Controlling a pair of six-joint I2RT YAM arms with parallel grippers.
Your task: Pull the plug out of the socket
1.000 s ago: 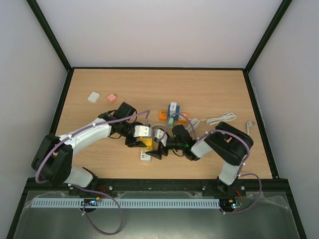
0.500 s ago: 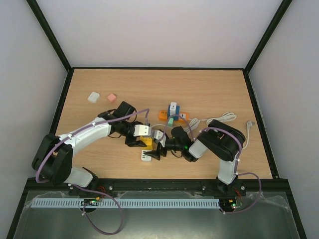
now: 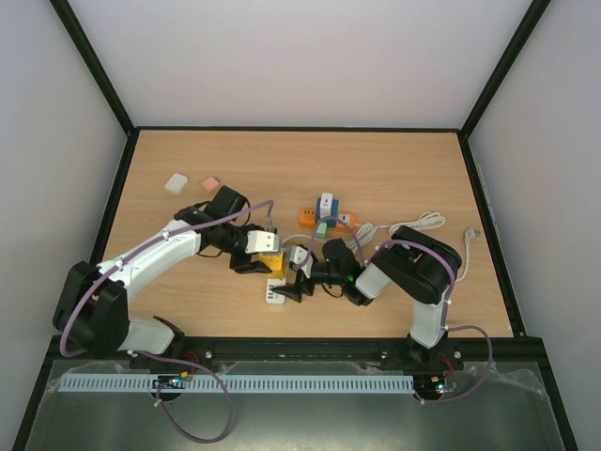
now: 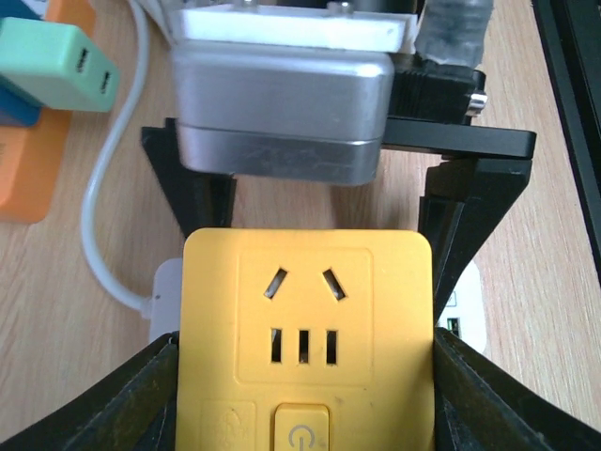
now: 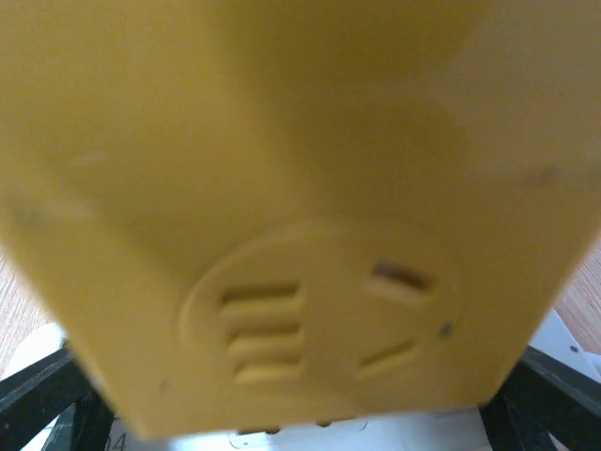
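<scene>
Clamping yellow socket cube (image 4: 305,319) in left pincer (image 4: 305,395), just above white power block (image 4: 467,315) lying on wooden surface (image 3: 394,169); straddling cube's far end with right pincer (image 4: 324,211), spread wide, facing the left one.

Top cam was bright & even, lit from overhead, w/ soft short shadows on the wooden table (image 3: 394,169). L wrist pic was sharp, mild glare on silver housing (image 4: 282,113). R wrist: yellow socket (image 5: 300,235) was v. blurred.
</scene>
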